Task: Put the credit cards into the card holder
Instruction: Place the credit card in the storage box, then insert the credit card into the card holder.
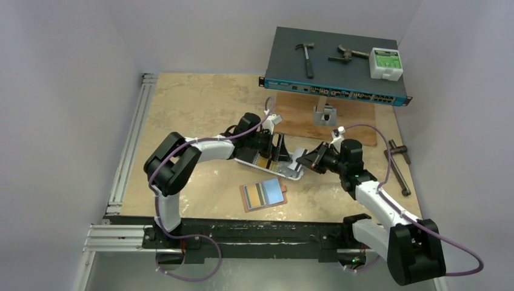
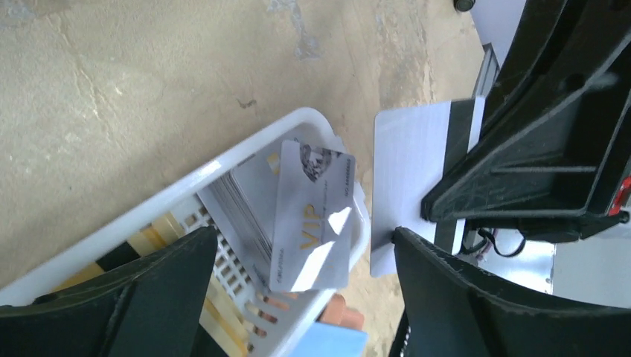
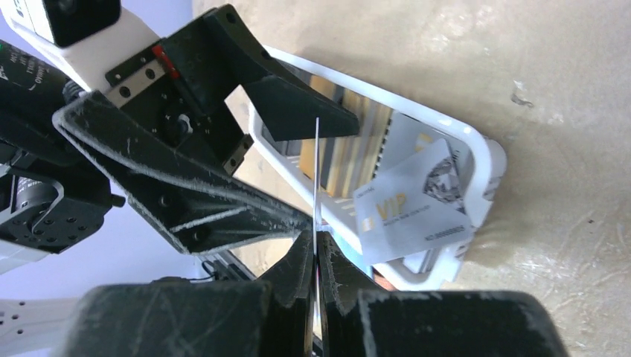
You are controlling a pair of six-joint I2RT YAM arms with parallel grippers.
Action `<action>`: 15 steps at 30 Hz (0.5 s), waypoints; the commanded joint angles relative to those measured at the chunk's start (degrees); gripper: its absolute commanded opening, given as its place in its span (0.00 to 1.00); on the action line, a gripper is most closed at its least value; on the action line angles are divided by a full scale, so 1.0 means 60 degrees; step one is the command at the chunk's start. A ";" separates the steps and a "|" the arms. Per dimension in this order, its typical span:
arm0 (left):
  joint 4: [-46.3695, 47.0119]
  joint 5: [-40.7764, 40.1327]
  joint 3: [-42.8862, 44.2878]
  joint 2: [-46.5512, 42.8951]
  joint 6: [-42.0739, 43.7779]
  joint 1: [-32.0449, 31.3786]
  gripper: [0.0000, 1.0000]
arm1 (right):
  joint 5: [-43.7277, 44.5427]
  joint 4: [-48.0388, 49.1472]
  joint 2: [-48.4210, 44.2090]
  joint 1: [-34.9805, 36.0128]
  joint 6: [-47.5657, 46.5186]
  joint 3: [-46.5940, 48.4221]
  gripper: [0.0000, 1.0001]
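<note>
Tray (image 2: 223,162) mid-table (image 1: 200,115), both grippers over its right end. Left gripper (image 2: 305,238): jaws spread wide, gripping nothing. I see a silver VIP card (image 2: 312,216) lying askew below it, in the tray's end. Right gripper (image 3: 316,242): clenched on a pale card (image 2: 409,178), held on edge just beside the left gripper. Card holder (image 1: 250,197) lies flat on the table on the near side of the tray, apart from it, toward the arm bases. Black, orange and blue cards (image 1: 267,193) show on it.
</note>
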 commanded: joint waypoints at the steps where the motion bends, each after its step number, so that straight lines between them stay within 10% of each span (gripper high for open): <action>1: -0.1804 0.0256 0.0331 -0.1232 0.1464 0.0024 0.93 | -0.0192 -0.0290 -0.0539 -0.0012 -0.0423 0.0889 0.00; 15: -0.7390 0.0686 0.0456 -0.5204 0.5679 0.0569 1.00 | -0.1189 -0.2155 -0.0542 0.0000 -0.1623 0.2188 0.00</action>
